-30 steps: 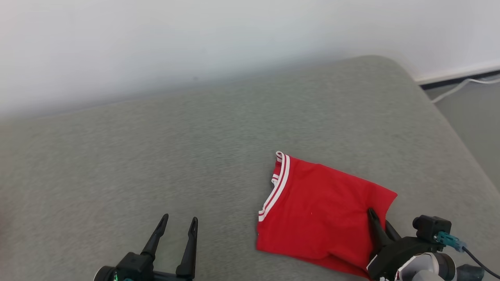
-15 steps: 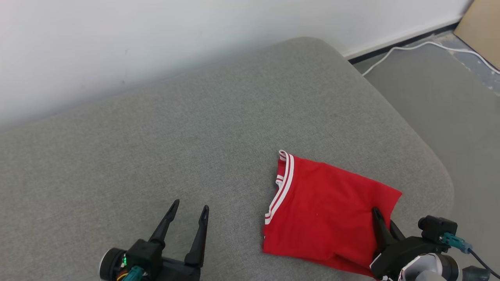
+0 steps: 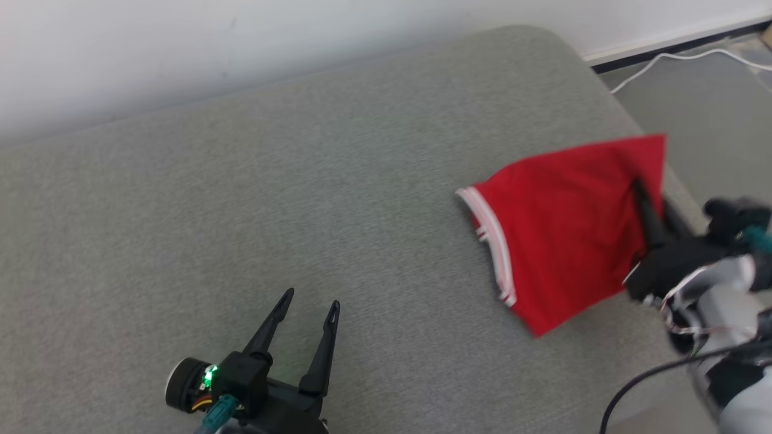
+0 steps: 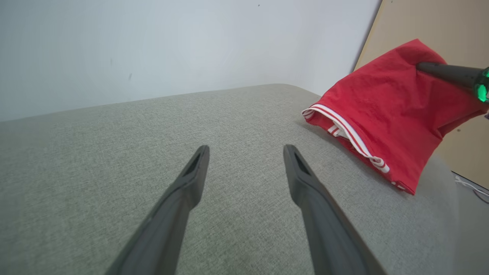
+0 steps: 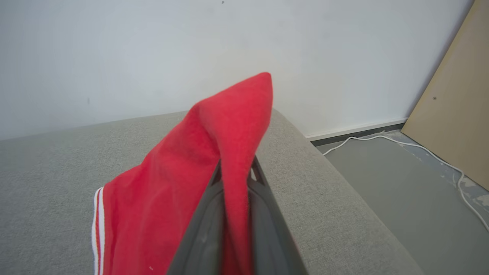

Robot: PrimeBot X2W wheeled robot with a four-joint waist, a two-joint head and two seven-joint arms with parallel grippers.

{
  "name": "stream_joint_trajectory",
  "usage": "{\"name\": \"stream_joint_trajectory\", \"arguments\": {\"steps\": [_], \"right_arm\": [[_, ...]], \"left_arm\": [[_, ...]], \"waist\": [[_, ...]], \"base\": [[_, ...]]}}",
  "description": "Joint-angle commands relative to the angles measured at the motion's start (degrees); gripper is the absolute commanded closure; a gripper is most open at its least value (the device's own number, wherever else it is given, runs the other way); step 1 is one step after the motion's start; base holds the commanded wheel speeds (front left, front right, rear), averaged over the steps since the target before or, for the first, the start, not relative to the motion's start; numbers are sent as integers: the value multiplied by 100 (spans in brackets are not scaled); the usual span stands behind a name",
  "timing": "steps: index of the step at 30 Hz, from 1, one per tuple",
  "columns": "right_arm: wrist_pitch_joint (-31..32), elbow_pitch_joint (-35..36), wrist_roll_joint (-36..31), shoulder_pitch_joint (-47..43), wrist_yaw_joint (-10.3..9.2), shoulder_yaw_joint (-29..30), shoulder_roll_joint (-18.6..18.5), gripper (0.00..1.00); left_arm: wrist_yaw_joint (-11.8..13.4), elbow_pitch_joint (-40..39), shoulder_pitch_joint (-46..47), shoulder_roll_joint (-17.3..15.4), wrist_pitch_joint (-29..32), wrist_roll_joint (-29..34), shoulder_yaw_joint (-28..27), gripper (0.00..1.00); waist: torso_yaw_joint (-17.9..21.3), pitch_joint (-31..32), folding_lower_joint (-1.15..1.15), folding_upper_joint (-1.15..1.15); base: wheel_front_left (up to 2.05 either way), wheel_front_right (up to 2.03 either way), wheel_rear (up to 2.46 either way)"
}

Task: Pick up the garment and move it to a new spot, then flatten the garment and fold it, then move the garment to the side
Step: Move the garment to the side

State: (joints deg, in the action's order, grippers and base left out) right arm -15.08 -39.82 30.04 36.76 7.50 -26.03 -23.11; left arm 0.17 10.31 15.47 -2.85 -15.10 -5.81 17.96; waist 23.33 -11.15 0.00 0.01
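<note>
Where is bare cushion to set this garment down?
The grey cushion is bare from the wall down to the open left gripper, everywhere left of the garment. It's crowded only at the right edge, where the right gripper holds the garment lifted.

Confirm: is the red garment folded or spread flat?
Folded: the garment is doubled over, striped hems stacked; right gripper holds one corner raised.

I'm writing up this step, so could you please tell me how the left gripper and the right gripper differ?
The left gripper has its jaws wide open; the right gripper has them shut. The left gripper is empty above the grey cushion; the right gripper pinches the red garment, one end raised. Both look alike: dark and slender.
</note>
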Motion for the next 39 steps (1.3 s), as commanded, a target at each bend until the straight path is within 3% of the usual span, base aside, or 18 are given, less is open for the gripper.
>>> {"name": "stream_joint_trajectory", "arguments": {"steps": [1, 10, 11, 12, 19, 23, 28, 39], "right_arm": [[-6, -98, -102, 216, -2, 47, -123, 100], [-6, -1410, -540, 1279, -2, 675, -575, 100], [-7, -1449, -654, 1357, -2, 791, -598, 41], [-6, -1480, -777, 1396, -2, 942, -618, 0], [-4, -1219, -1856, 1260, -2, 2218, -360, 0], [-4, -1023, -2154, 1089, -2, 2514, -146, 0], [-3, -299, -2256, 618, -2, 2568, 183, 0], [-3, 1167, -1929, -937, -2, 2113, 693, 0]], "left_arm": [[18, -5, 67, -9, -6, 52, 30, 0], [42, -16, 274, -8, -6, 117, 125, 0], [43, -18, 285, -8, -6, 124, 127, 0], [52, -22, 311, -7, -6, 132, 135, 0], [98, -22, 328, -8, -6, 169, 54, 0], [135, -38, 275, -7, -6, 139, 15, 0], [235, -54, 136, -7, -6, 136, -143, 0], [609, -15, -437, -6, -6, 173, -784, 0]], "waist": [[-354, -270, 0, -1], [-936, -596, 0, -1], [-974, -621, 0, -1], [-1012, -646, 0, -1], [-1113, -656, 0, -1], [-1133, -559, 0, -1], [-1188, -293, 0, -1], [-1479, 498, 0, -1]], "base": [[0, 0, 0], [0, 0, 0], [0, 0, 0], [0, 0, 0], [0, 0, 0], [0, 0, 0], [0, 0, 0], [0, 0, 0]]}}
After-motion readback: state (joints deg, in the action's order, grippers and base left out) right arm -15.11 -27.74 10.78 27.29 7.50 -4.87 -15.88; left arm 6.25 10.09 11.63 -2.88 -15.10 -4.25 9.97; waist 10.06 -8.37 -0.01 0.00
